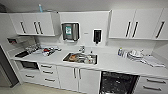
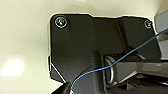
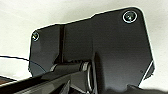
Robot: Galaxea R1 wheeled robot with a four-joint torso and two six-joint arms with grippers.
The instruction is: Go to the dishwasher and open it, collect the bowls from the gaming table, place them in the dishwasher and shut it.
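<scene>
Claw state: can't tell for either, wrist views give me robot plate and pale floor, no fingers readable. Nearest thing in the head view is the dishwasher [image 1: 117,83] at lower right of the frame: cavity is dark and looks open, steel front not visible, so I judge the door is dropped down below the frame edge. Main risk from here: base or a low-hanging arm clips that lowered door while driving, because its leading edge sits outside what the camera covers. Left of it, white cabinet doors [image 1: 80,80] and the drawer stack [image 1: 47,72] with bar handles sticking out; those could snag an arm on a close pass. Floor strip [image 1: 30,88] at lower left is the only open room I can see, and it's narrow. Worktop edge [image 1: 110,65] runs across mid-frame, overhanging the cavity, so loading clearance looks tight from above. Further back, sink [image 1: 80,58] holds clutter, something orange in it, too blurred to call a bowl. White crockery [image 1: 136,54] at right is not ours. Farthest: wall dispenser [image 1: 70,31] and upper cabinets [image 1: 135,23].
</scene>
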